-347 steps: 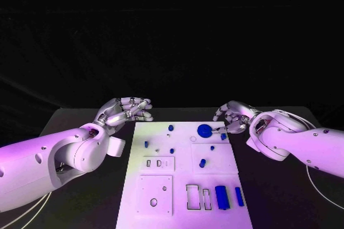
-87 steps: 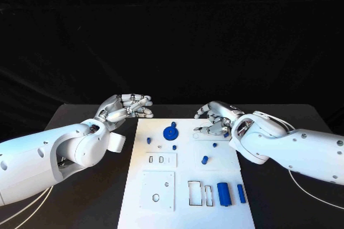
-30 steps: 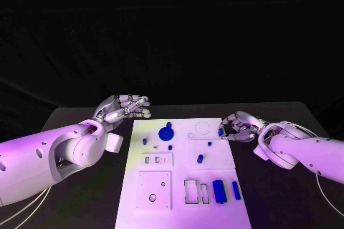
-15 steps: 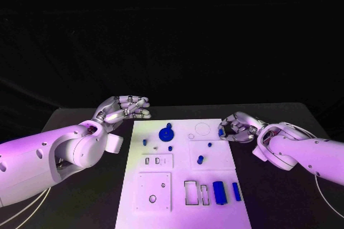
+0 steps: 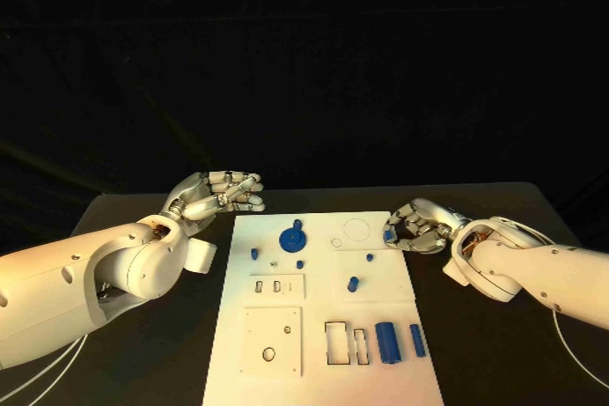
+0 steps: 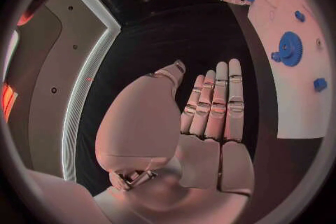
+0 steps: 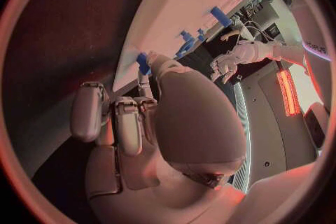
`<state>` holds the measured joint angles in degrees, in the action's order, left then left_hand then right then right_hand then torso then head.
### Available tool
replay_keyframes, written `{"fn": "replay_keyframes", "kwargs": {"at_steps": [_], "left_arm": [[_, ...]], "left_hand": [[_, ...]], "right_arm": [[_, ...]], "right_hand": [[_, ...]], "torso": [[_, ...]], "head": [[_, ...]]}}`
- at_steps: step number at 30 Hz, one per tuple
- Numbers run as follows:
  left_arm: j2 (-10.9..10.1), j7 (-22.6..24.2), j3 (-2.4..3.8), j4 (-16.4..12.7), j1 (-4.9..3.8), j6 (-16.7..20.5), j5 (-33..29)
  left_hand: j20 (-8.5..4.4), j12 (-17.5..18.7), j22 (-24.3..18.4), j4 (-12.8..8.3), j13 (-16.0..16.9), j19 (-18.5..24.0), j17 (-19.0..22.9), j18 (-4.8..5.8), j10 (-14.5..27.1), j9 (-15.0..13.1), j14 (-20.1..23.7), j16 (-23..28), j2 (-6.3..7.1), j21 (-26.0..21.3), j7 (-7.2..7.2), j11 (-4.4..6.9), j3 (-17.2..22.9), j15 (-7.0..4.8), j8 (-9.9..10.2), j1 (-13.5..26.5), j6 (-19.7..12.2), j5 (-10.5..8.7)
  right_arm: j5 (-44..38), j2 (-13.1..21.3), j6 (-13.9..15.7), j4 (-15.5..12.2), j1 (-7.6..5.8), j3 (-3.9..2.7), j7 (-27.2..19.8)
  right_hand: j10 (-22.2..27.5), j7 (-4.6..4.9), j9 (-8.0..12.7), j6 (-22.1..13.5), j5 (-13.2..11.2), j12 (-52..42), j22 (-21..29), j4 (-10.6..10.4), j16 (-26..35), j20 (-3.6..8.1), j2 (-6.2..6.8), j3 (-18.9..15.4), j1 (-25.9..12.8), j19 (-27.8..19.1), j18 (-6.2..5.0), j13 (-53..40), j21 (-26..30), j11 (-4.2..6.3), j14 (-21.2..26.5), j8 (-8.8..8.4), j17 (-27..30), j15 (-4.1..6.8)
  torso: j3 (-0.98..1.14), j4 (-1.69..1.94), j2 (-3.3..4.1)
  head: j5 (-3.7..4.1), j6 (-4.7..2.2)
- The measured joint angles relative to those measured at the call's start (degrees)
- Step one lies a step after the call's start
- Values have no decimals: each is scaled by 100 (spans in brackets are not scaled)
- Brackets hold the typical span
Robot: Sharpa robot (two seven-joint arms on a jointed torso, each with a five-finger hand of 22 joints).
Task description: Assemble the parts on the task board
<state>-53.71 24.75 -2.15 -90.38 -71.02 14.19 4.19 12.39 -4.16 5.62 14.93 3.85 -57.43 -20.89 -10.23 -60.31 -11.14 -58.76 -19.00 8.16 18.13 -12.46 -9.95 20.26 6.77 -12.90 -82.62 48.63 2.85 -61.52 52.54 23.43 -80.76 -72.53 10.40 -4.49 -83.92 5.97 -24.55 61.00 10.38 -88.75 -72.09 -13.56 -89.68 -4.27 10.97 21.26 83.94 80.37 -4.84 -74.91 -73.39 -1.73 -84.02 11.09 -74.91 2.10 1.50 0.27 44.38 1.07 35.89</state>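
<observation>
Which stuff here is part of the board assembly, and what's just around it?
Job:
task board
blue gear, seated on the board
blue blocks near the front slots
small blue piece at the right hand fingertips

Just there:
black table
left hand, holding nothing, beside the board

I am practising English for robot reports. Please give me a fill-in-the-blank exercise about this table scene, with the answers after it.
1. The gear on the task board is ___ in colour.
2. The right hand pinches a small part at the board's ___ edge.
3. The left hand, beside the board's far corner, holds ___.
Missing words: blue; right; nothing.
</observation>
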Motion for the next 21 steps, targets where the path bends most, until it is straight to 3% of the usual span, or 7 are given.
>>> {"fn": "replay_keyframes", "kwargs": {"at_steps": [14,21], "left_arm": [[-9,-2,0,30,0,1,0],[0,-2,0,41,0,1,0]], "left_hand": [[0,0,-6,0,0,0,-7,1,0,0,0,0,0,0,0,0,0,0,0,0,0,0],[0,0,-6,0,0,0,-6,0,0,0,0,0,0,0,0,0,0,0,0,0,0,0]], "right_arm": [[87,42,270,-126,2,-2,8],[238,148,430,-531,-61,-17,20]], "right_hand": [[-3,6,0,18,4,-39,-83,70,-13,51,-81,172,-79,51,0,0,-61,60,-1,46,1,39],[-2,4,0,16,4,-61,-95,92,-13,58,-82,193,-80,58,0,0,-61,60,-1,46,1,39]], "torso": [[-3,2,3],[-3,2,-2]], "head": [[13,-5],[18,25]]}}
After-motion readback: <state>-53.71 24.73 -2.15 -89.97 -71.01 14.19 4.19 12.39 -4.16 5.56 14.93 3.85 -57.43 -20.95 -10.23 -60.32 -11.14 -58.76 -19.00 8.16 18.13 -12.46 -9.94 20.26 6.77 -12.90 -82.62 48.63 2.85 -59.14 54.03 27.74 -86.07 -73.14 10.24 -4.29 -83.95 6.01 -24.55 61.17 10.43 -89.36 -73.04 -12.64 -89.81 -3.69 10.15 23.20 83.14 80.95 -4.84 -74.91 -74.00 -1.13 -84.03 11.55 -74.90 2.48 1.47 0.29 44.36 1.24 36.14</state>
